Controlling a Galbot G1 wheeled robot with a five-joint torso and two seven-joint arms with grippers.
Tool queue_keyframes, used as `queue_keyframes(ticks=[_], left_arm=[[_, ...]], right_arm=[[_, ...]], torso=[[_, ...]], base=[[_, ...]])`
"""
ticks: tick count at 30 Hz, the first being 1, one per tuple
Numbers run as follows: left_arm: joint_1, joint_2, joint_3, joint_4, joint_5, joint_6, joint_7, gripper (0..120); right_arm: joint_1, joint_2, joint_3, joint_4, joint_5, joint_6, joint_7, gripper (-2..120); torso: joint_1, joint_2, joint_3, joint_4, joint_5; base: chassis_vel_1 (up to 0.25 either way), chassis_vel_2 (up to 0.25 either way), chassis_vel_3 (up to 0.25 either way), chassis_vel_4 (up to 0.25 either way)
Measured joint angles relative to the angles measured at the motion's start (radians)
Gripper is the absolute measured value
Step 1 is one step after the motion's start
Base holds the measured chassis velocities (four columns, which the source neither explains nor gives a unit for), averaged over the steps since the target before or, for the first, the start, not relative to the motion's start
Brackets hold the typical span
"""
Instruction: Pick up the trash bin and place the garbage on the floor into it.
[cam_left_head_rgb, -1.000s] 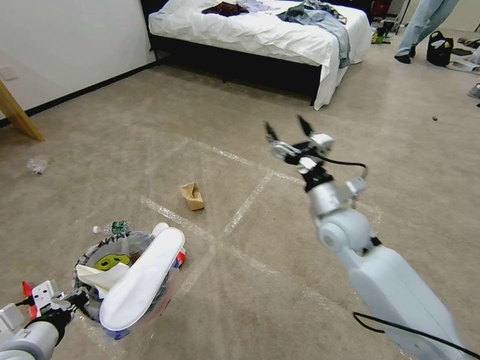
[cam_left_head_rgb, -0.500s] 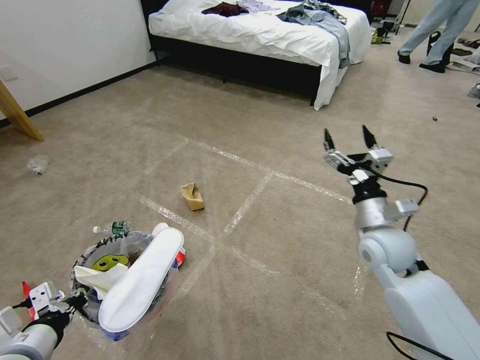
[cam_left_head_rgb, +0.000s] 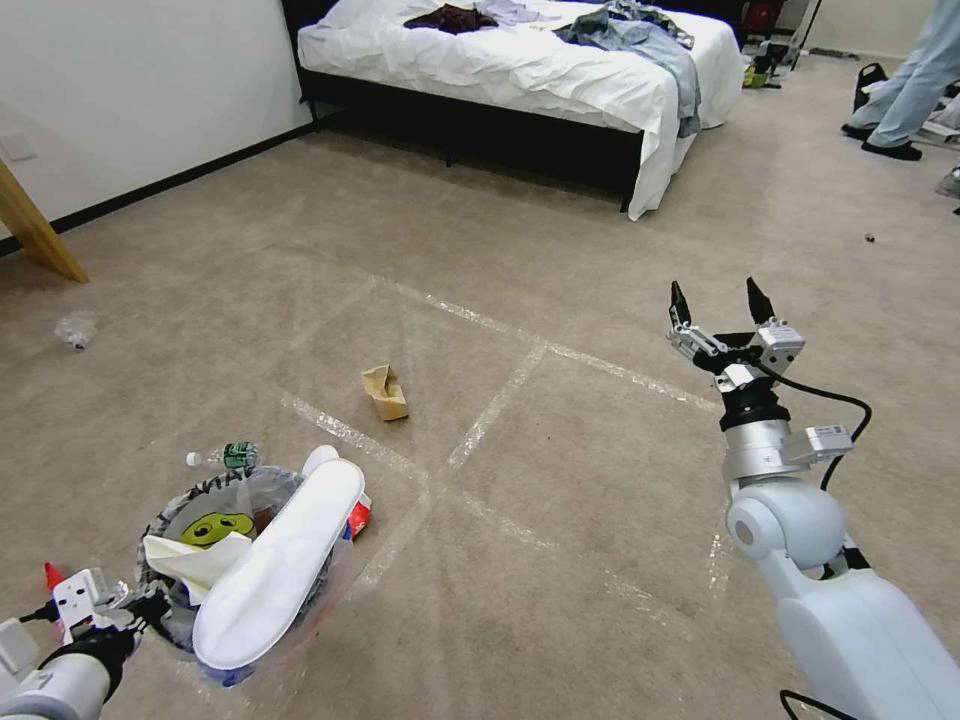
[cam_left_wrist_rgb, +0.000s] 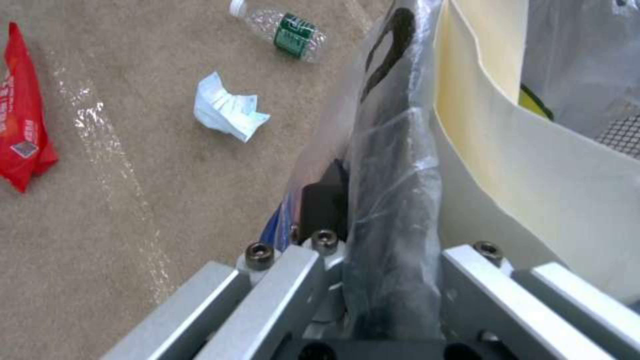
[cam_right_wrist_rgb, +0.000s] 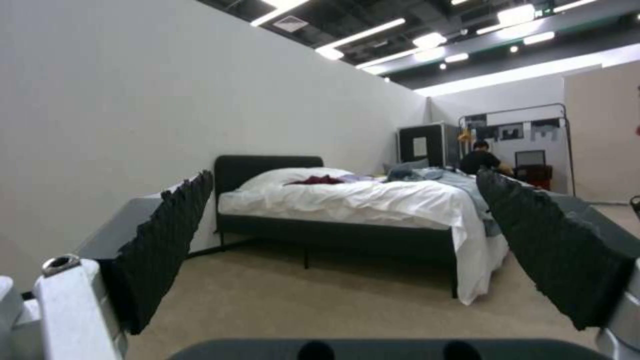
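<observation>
Away from the bed, the trash bin hangs above the floor, rim clenched in the left gripper; a white slipper sole juts lengthwise out, pointing bedward. Right gripper hangs released. Cardboard scrap and bottle lie near the bin.

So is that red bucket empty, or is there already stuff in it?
Not empty. The trash bin already holds a white slipper sole sticking out over its rim and crumpled white paper.
</observation>
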Motion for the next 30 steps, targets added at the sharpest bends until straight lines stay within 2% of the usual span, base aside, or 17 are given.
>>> queue_keyframes(ticks=[30], left_arm=[[-0.008, -0.003, -0.011, 0.014, -0.008, -0.001, -0.003, 1]], right_arm=[[0.028, 0.021, -0.04, -0.043, 0.0, 0.017, -0.02, 99]], torso=[[0.0, 0.0, 0.0, 0.0, 0.0]], base=[[0.0, 0.0, 0.0, 0.0]])
